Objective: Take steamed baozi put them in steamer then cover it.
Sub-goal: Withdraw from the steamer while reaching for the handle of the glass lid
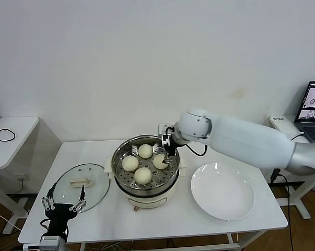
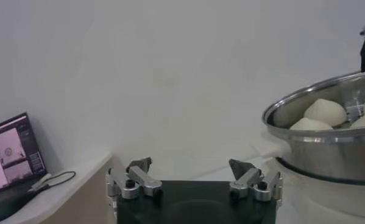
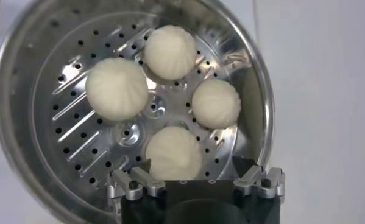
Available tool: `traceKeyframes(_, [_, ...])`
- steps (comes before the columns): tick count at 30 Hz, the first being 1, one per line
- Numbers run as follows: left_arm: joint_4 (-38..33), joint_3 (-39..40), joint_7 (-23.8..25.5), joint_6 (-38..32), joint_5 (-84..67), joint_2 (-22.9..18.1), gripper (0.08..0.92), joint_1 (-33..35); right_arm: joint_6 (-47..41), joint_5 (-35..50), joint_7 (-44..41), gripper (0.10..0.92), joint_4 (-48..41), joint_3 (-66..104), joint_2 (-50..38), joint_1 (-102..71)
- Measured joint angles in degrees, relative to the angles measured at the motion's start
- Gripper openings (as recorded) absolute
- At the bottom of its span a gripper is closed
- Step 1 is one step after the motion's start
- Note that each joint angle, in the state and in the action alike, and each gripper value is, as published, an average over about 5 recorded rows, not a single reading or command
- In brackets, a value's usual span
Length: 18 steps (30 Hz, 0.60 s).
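Four steamed baozi (image 1: 143, 163) sit on the perforated tray inside the steamer (image 1: 145, 189), at the table's (image 1: 157, 214) centre. The right gripper (image 1: 168, 146) hangs over the pot's rim at two o'clock, fingers spread wide and empty. The cover (image 1: 83, 185) lies flat at the steamer's nine o'clock. A white plate (image 1: 223, 191) rests at three o'clock. The left gripper (image 1: 63, 201) waits open at the table's seven o'clock edge.

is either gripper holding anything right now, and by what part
Nothing is held. The right gripper is open over the steamer, where all four baozi sit on the tray. The left gripper is open and empty near the cover.
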Motion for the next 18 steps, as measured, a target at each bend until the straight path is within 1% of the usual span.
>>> traceKeyframes(5, [0.78, -0.22, -0.12, -1.17, -0.35, -0.38, 0.823, -0.48, 2.57, 1.80, 7.37, 0.823, 4.36, 6.52, -4.33, -6.82])
traceKeyframes(10, [1.72, -0.08, -0.39, -2.54, -0.20, -1.14, 0.823, -0.49, 7.99, 1.89, 16.24, 0.823, 7.70, 16.38, -7.21, -17.72])
traceKeyframes(14, [2.55, 0.29, -0.83, -3.29, 0.26, -1.81, 0.823, -0.59, 13.56, 0.40, 22.43, 0.823, 9.26, 26.55, -7.56, -28.50])
traceKeyframes(18, [3.55, 0.36, -1.63, -3.87, 0.71, -2.23, 0.823, -0.97, 19.95, -2.36, 26.52, 0.823, 10.02, 38.18, -5.92, -40.44])
